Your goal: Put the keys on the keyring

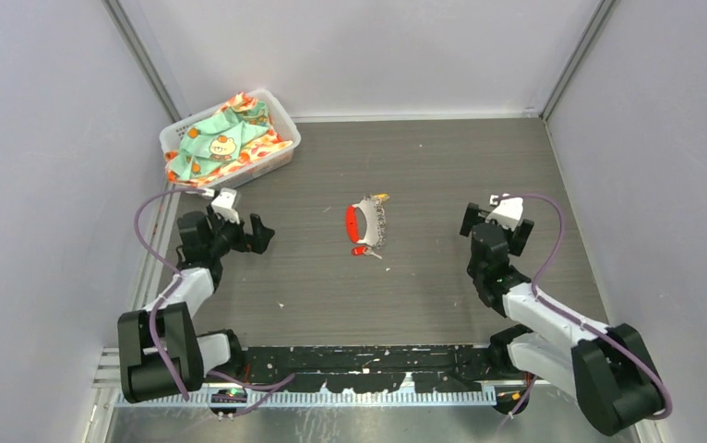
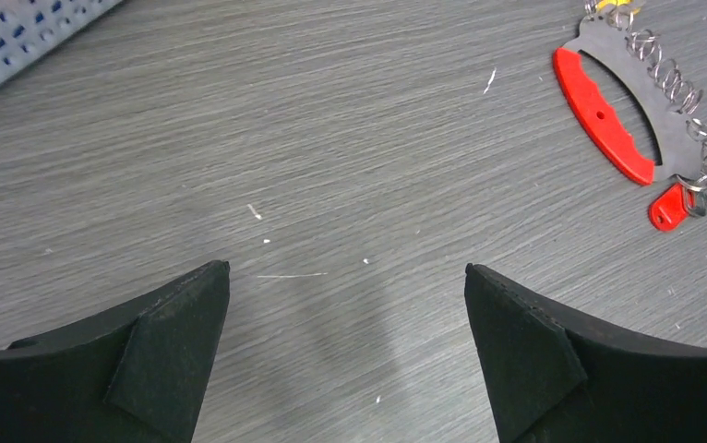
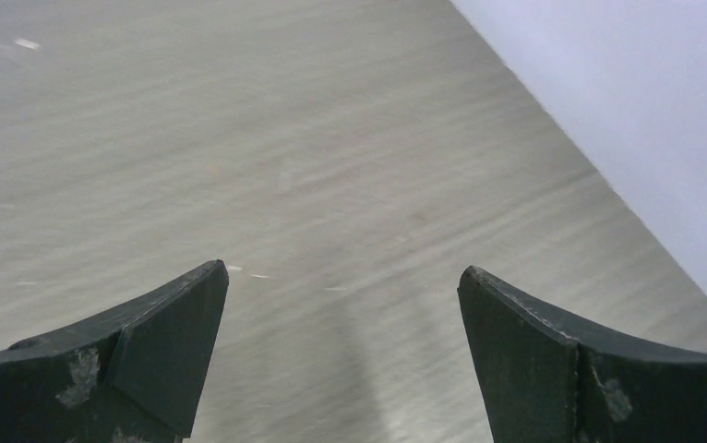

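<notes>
Table (image 1: 442, 166): grey wood-grain surface, walled on three sides.
Basket (image 1: 176, 137): white plastic, stood at the far-left corner and held a patterned cloth (image 1: 225, 138).
Left gripper (image 2: 347, 272): jaws stood wide apart and empty, low over the left half.
Right gripper (image 3: 342, 272): jaws stood wide apart and empty, over bare surface near the right wall.
Keyring (image 2: 608, 120): lay mid-table between the arms, well apart from both, red crescent to the left, silvery coil to the right.
Red-headed key (image 2: 671, 205): touched the near end of the loop.
Yellow-headed key (image 1: 382, 197): sat at its far end.
</notes>
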`<state>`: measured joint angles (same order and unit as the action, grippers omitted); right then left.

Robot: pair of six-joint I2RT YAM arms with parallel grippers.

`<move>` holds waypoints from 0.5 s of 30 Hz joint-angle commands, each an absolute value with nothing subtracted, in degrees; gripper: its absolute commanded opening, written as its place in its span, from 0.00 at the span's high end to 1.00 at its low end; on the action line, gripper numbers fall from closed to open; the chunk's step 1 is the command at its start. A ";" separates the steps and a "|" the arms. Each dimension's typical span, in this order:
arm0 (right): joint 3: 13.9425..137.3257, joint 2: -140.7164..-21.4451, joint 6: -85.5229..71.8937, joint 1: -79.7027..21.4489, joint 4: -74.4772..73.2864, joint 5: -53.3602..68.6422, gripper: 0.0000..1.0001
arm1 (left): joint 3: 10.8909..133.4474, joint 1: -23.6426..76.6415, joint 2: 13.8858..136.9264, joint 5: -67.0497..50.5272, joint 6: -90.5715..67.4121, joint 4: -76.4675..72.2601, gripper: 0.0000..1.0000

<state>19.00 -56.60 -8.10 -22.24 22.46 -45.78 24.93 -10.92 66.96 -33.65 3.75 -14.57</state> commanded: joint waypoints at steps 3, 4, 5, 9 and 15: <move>15.46 -66.95 -6.01 -14.97 45.17 -51.20 0.00 | 19.02 -10.94 74.21 -35.96 -2.92 -46.02 0.00; 15.78 -69.32 -6.53 -14.13 47.52 -50.52 0.00 | 17.70 -10.98 75.84 -35.27 -2.13 -50.31 0.00; 16.24 -71.70 -6.81 -13.34 49.17 -50.18 0.00 | 16.15 -11.01 77.80 -34.03 -2.07 -55.79 0.00; 17.84 -80.34 -6.07 -11.52 54.69 -48.25 0.00 | 11.97 -10.99 86.69 -33.66 -3.38 -72.79 0.00; 16.03 -87.58 -3.30 -10.66 64.88 -39.83 0.00 | 9.32 -11.29 87.47 -29.73 -4.51 -77.19 0.00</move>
